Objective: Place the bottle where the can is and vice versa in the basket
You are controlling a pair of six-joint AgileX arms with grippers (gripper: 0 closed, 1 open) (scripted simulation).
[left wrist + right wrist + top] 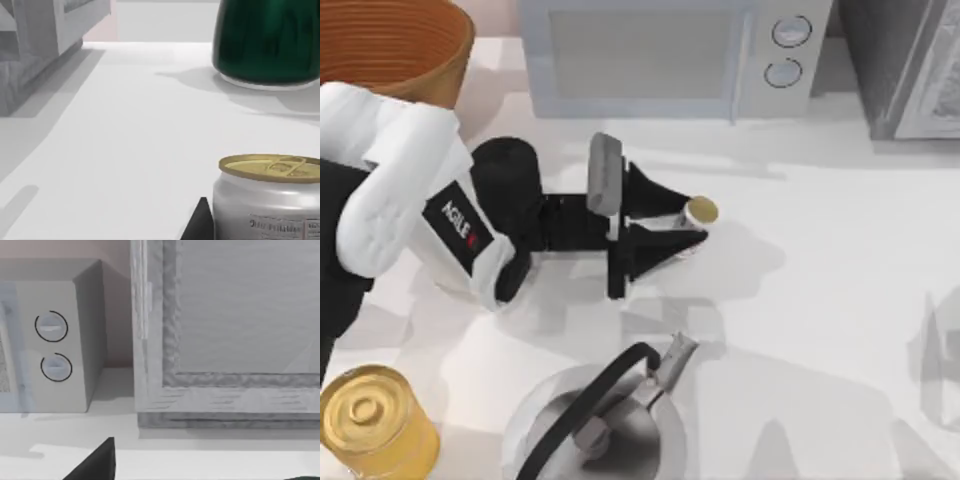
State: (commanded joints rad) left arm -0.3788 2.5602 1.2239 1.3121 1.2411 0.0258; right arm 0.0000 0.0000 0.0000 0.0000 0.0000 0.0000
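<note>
The silver can, with a gold pull-tab lid, stands upright on the white table near the middle of the top view, in front of the microwave. The left gripper lies low and level, its 2 black fingers parted to either side of the can's body. Whether the pads already touch the can cannot be told. In the left wrist view the can sits close, beside 1 dark fingertip. Farther off stands the rounded base of a dark green bottle, apart from the can.

The woven basket stands at the table's far left corner, behind the left arm. A yellow tin stands at the near left edge. A metal kettle with a black handle stands at the near edge, just below the gripper.

The right gripper appears as a dark finger edge facing the microwave and a grey cabinet; its opening cannot be told.

The step in hand appears to be the grasp of the can. The next move calls for closing squarely on the body, then a straight lift clear of the kettle handle.
</note>
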